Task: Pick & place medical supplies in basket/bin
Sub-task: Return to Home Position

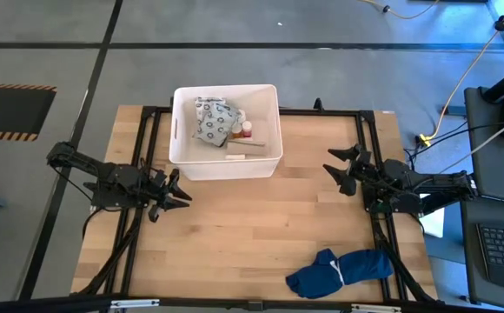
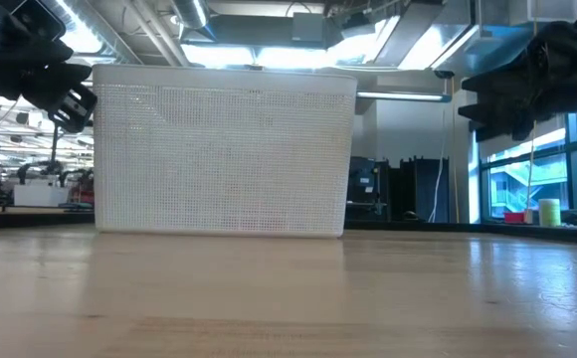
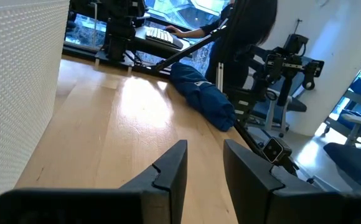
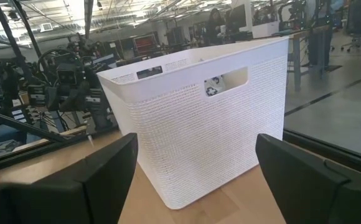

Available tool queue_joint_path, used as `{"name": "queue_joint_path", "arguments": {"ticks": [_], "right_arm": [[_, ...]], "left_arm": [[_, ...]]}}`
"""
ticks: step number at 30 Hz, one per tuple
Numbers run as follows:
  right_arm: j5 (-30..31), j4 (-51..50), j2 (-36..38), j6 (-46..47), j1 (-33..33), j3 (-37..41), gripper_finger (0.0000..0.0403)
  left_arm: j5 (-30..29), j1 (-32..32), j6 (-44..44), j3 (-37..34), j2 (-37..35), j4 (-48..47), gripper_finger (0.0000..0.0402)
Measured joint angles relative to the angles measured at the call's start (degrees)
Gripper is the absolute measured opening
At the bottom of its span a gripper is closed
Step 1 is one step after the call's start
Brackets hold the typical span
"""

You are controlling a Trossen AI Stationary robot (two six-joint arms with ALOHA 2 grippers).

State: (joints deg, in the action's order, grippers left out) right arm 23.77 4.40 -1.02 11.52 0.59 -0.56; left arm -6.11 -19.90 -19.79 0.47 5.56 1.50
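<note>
Looking at it from the front edge: the job reads as basically done.

- white bin (image 1: 226,167) sits at the back of the worktop (image 1: 261,226), a bit left of centre.
- Supplies I can make out are all inside it: printed soft packets (image 1: 213,120) on top, and a small reddish bottle (image 1: 247,130) just beside them toward the right wall. There's also a pale flat piece (image 1: 245,147) by the near wall, can't tell what it is. Anything else is hidden under the packets.
- No loose supplies on the wood. The only thing outside is the dark blue cloth bundle (image 1: 339,271), near the front right corner and well apart from the bin. I'd say it's not part of the job.

Claws:
- left claw (image 1: 175,191) is at the left side, just off the bin's near-left corner, near but not touching. Fingers are parted with nothing between them, and its wrist view shows bare wood in the gap.
- right claw (image 1: 334,170) is at the right side, further from the bin than the left one and pointed at its right wall. It's spread wide and empty. Through the handle slot (image 4: 227,81) a bit of printed packet shows inside.
- The low view has both arms held up off the wood.

My read: nothing left to grasp. What's left is parking both arms, with no contact needed. The one thing to watch is the left claw's clearance from the bin corner if it swings.
</note>
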Motion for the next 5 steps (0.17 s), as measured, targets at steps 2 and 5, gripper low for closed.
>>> {"name": "queue_joint_path", "arguments": {"ticks": [2,5], "right_arm": [[0.0,0.0,0.0,0.0,0.0,0.0,0.0327],[0.0,0.0,0.0,0.0,0.0,0.0,0.0327]], "left_arm": [[0.0,0.0,0.0,0.0,0.0,0.0,0.0097],[0.0,0.0,0.0,0.0,0.0,0.0,0.0097]]}}
